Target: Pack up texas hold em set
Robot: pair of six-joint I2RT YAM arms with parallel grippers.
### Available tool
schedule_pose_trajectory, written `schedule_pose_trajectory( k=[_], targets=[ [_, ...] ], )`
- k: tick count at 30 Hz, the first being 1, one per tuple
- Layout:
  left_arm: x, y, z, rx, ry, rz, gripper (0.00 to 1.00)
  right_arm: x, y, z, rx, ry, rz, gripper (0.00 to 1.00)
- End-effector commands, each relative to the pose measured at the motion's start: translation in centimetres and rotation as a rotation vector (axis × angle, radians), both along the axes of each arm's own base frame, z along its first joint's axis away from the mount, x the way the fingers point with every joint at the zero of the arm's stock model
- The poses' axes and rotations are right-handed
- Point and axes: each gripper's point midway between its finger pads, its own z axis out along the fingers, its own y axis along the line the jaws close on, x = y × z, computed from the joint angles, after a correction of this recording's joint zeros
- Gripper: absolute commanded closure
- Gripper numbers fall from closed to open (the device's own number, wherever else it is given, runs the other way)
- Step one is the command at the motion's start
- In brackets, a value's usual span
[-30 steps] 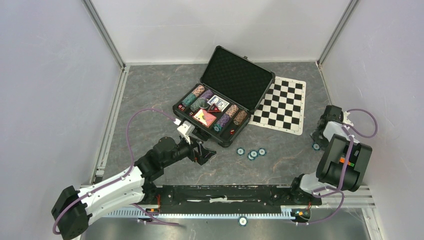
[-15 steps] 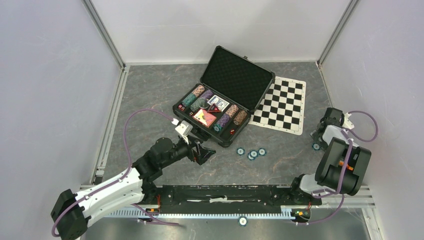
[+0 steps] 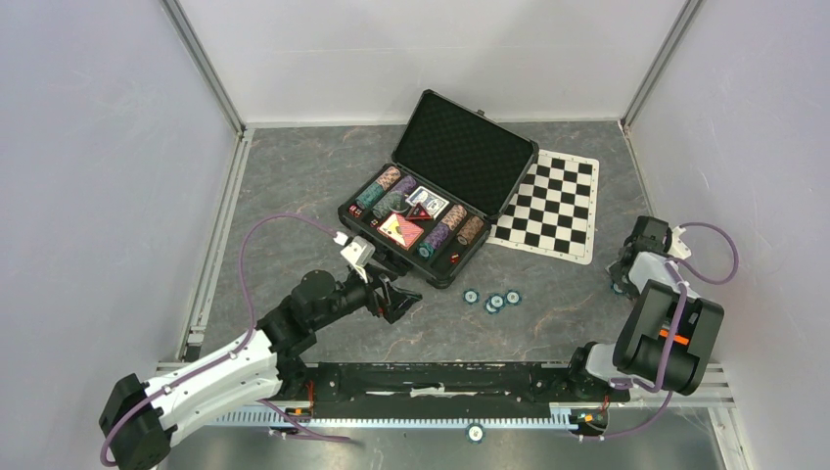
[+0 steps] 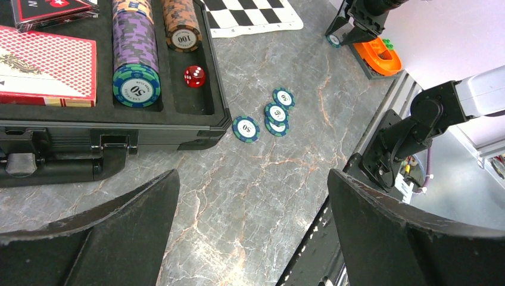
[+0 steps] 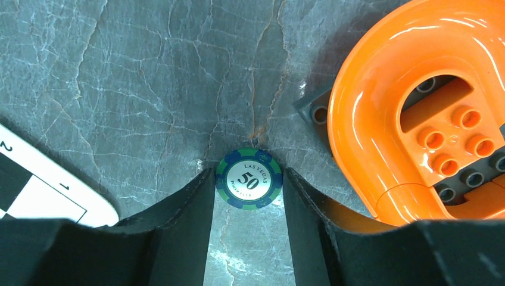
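The black case [image 3: 431, 211] lies open mid-table with chip stacks, card decks and dice in its foam. In the left wrist view I see its purple stack [image 4: 136, 47], brown stack [image 4: 180, 24], red deck [image 4: 47, 65] and a red die [image 4: 194, 76]. Several teal chips [image 3: 492, 299] lie loose on the table in front of the case. My left gripper [image 3: 406, 299] hovers open and empty beside them. At the far right, my right gripper [image 5: 248, 174] is down on the table, its fingertips touching both sides of a single flat teal chip [image 5: 249, 179].
An orange curved piece [image 5: 381, 119] on a grey base sits just right of the right gripper, close to its finger. The chequered mat [image 3: 548, 206] lies right of the case; its corner [image 5: 36, 190] is left of the right gripper. Walls enclose the table.
The right jaws have narrowed onto the teal chip and the right arm has sunk slightly. The left arm drew back a little toward the left.
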Motion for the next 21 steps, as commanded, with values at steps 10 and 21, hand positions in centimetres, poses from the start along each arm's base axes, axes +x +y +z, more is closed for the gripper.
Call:
schedule_pose_trajectory(
  k=[10,21],
  targets=[
    [0.3,-0.1,0.4,0.003,-0.053,-0.008,0.00,-3.1,1.9,-2.5,0.093,0.139,-0.013,0.52],
    [0.3,0.0,0.6,0.002,-0.053,-0.003,0.00,-3.3,2.9,-4.0,0.156,0.176,0.004,0.57]
  ],
)
